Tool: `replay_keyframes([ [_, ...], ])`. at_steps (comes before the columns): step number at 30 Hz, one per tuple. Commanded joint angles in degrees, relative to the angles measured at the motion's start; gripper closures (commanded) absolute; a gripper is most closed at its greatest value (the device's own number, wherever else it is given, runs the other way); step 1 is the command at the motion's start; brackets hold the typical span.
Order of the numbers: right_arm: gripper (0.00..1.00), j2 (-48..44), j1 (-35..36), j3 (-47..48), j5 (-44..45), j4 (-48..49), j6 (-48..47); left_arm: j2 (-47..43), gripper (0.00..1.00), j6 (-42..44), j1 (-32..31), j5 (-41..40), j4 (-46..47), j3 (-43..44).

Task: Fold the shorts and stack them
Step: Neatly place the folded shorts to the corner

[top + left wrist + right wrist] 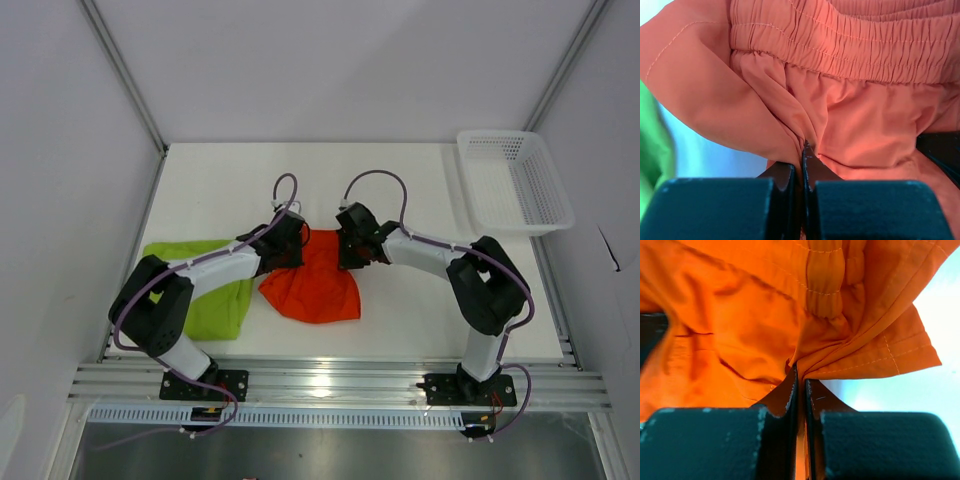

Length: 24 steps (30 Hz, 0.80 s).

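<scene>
Orange-red soft cloth shorts (pixel 312 285): centre of the overhead frame, crumpled, gripped at two spots along the far edge. Left gripper (pixel 804 150): clamped on a fold just below the gathered waistband. Right gripper (pixel 800 372): clamped on bunched cloth beside a stitched hem. The paired holds probably serve to spread or fold the garment. Lime green cloth shorts (pixel 215 290): lower left, lying flat, untouched. Surface: white table (pixel 420 320); white mesh plastic basket (pixel 515 180) upper right; pale enclosure walls (pixel 60 150).
</scene>
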Motion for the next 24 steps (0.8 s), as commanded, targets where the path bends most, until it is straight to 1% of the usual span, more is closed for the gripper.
replay_keyframes([
  [1,1.0,-3.28,2.53,4.71,2.39,0.92,2.35,-2.49,0.98,1.88,-0.81,-2.57,-3.28,3.18],
  [2,1.0,-3.37,2.97,5.07,2.49,1.35,3.04,-3.11,1.0,1.96,-0.55,-3.01,-5.37,3.7],
  [7,1.0,-5.56,6.57,6.56,5.3,2.41,4.81,-9.96,1.0,2.84,-0.55,-3.89,-9.52,4.58],
  [9,1.0,-6.0,7.89,7.79,5.56,2.5,5.16,-12.51,1.0,2.76,-0.38,-4.76,-12.67,5.11],
  [13,1.0,-5.75,9.91,10.25,4.6,3.11,6.13,-15.67,1.0,2.58,1.9,-4.69,-18.75,7.58],
  [18,1.0,-3.2,13.25,16.04,4.6,3.47,6.83,-21.83,1.0,2.67,7.97,-3.54,-22.97,6.61],
  [22,1.0,0.58,15.36,21.31,3.46,5.65,7.09,-25.44,1.0,1.53,13.15,-5.21,-29.37,6.96],
  [23,1.0,1.54,16.15,22.46,3.37,6.27,7.36,-26.31,1.0,1.61,16.12,-5.04,-30.17,7.31],
  [24,1.0,3.64,16.51,23.34,2.24,7.15,7.62,-26.84,1.0,2.22,17.8,-4.6,-30.44,7.31],
])
